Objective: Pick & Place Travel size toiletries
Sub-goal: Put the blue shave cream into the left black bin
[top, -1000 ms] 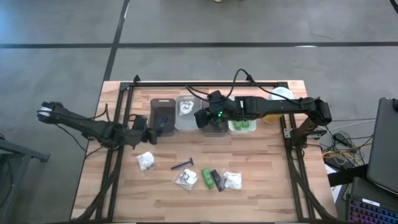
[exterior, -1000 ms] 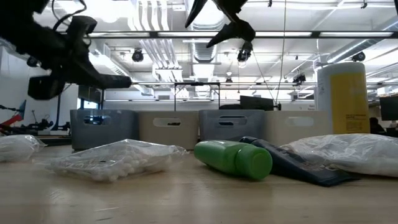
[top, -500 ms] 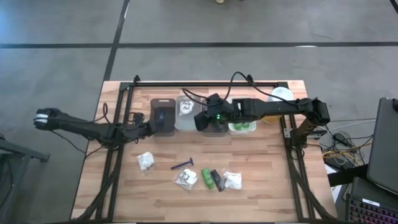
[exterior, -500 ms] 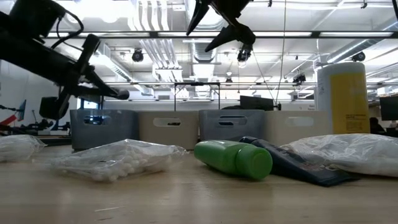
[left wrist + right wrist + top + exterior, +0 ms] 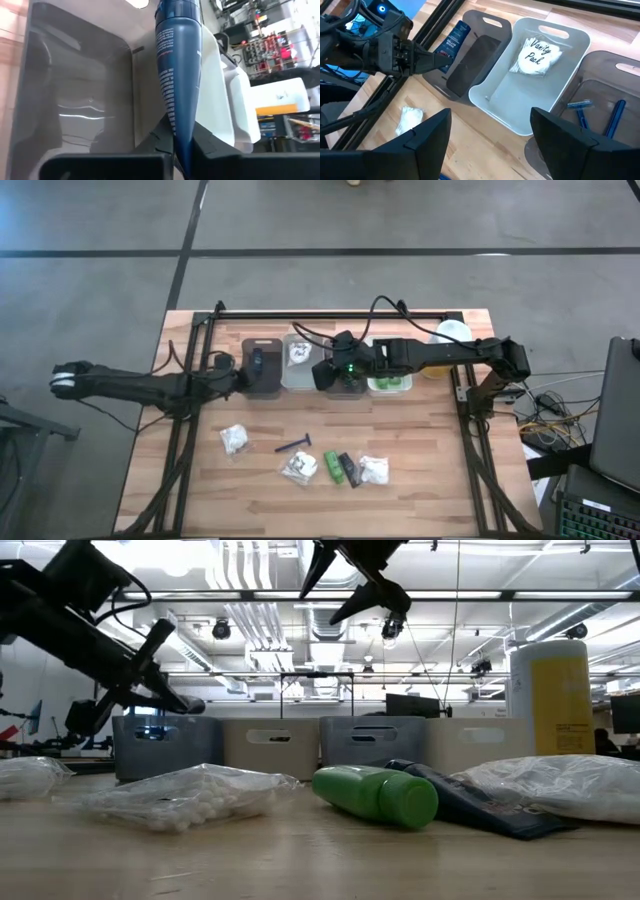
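Right, my wooden surface (image 5: 420,450) carries a row of four bins along its far side. The leftmost dark grey bin (image 5: 263,367) is where my left arm is busy: the left claw (image 5: 240,374) sits at that bin's left rim, clamped on the crimped end of a dark blue tube (image 5: 177,65), which hangs over the bin's bare floor. The white bin (image 5: 530,85) beside it holds a wrapped "Vanity Pack" packet (image 5: 537,52). The next grey bin (image 5: 607,95) has two blue razors (image 5: 597,112) lying in it, and my right claw (image 5: 326,371) hovers above that bin with its fingers (image 5: 427,132) spread apart and nothing between them. The last white bin (image 5: 390,381) holds green bottles (image 5: 389,383).

To the right of that bin stands the tall yellow bottle (image 5: 549,685).

Loose on the near half of the surface I see a white packet (image 5: 234,439) to the left, a blue razor (image 5: 294,445) just right of it, then a clear packet of white balls (image 5: 299,468), a green bottle (image 5: 332,467) touching a dark tube (image 5: 347,468), and another white packet (image 5: 374,470) at the right end.
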Robot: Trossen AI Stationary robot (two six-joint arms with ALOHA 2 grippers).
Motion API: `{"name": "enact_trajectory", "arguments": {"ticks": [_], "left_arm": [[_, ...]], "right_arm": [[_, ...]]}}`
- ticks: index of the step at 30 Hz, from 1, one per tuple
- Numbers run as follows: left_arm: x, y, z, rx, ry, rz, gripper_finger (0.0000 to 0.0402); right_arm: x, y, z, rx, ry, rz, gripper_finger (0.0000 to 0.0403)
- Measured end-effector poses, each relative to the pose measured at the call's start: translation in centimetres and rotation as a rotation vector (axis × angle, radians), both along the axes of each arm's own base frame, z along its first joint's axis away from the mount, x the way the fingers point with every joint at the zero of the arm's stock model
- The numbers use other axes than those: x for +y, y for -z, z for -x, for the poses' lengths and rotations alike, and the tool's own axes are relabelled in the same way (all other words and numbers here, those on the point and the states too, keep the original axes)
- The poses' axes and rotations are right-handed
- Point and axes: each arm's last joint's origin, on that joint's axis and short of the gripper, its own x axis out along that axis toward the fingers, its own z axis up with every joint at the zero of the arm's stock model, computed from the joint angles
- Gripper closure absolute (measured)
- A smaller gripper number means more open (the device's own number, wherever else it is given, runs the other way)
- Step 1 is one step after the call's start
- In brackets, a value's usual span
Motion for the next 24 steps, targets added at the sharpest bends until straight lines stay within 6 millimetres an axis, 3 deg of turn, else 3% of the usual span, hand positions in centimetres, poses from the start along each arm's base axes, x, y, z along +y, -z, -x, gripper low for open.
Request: {"name": "enact_trajectory", "arguments": {"ticks": [12,24], "left_arm": [[0.1,0.5,-0.3,0.060,0.000,0.015,0.0273],[-0.3,-2.8,-1.3,-0.026,0.168,-0.003,0.0243]], "right_arm": [[0.0,0.0,0.0,0.002,0.000,0.000,0.0096],[0.0,0.3,0.3,0.042,0.000,-0.019,0.0073]]}}
